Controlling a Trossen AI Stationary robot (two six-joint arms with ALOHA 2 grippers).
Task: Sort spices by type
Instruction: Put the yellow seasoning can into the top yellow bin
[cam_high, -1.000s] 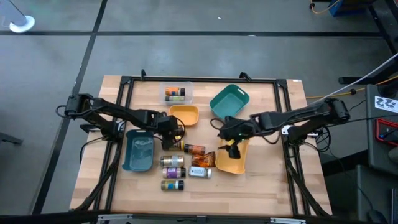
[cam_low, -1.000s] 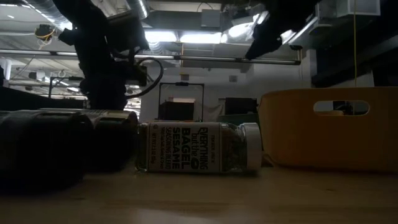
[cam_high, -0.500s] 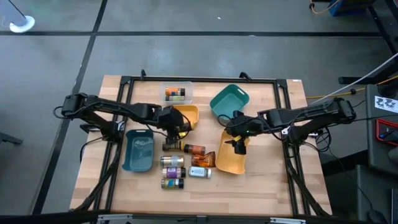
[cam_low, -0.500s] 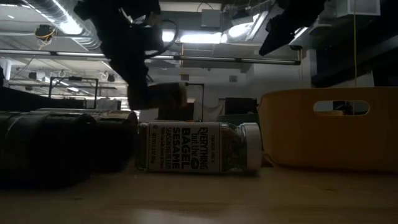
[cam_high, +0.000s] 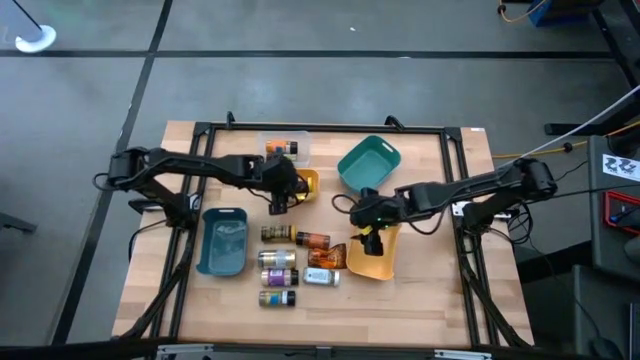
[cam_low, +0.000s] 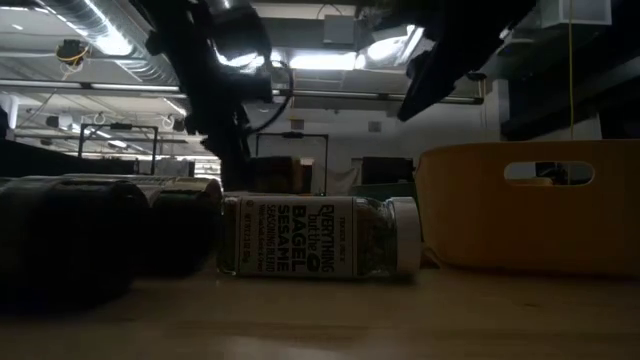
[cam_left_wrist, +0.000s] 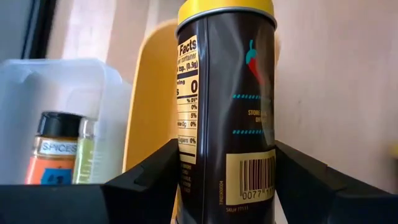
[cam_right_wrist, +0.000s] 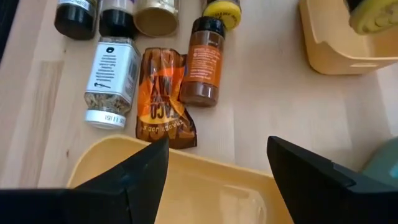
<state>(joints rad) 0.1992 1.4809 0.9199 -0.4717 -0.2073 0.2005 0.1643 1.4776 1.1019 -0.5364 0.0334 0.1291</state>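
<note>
From above, the left end effector (cam_high: 283, 189) sits over the small yellow tray (cam_high: 303, 182) near the back of the worktop (cam_high: 420, 300), closed around a dark jar; I judge it is carrying that jar to the tray as the bin for its type. The right end effector (cam_high: 368, 232) hangs over the larger yellow tray (cam_high: 374, 262), holding nothing. A clear tray (cam_high: 284, 150) behind already holds jars, which suggests one group is started. The remaining jars (cam_high: 278, 276) lie in a loose cluster between the blue tray (cam_high: 222, 244) and the larger yellow tray, unsorted, with the teal tray (cam_high: 368, 163) apart at the back.

At table height, a white-labelled jar (cam_low: 318, 236) lies on its side in front, dark jars touching it on one side and the larger yellow tray's wall (cam_low: 530, 205) on the other. Both arms hang above, too dark to read their grip.

The left wrist view shows the dark jar with a yellow cap (cam_left_wrist: 227, 106) pinched upright between the two fingers (cam_left_wrist: 155, 180), the small yellow tray just behind it and an orange-labelled jar (cam_left_wrist: 54, 149) in the clear tray beyond.

The right wrist view shows wide-spread, empty fingers (cam_right_wrist: 146, 168) above the larger yellow tray's rim, looking on the orange-brown packet (cam_right_wrist: 163, 99), a brown jar (cam_right_wrist: 203, 61) and the white-labelled jar lying beside each other.
</note>
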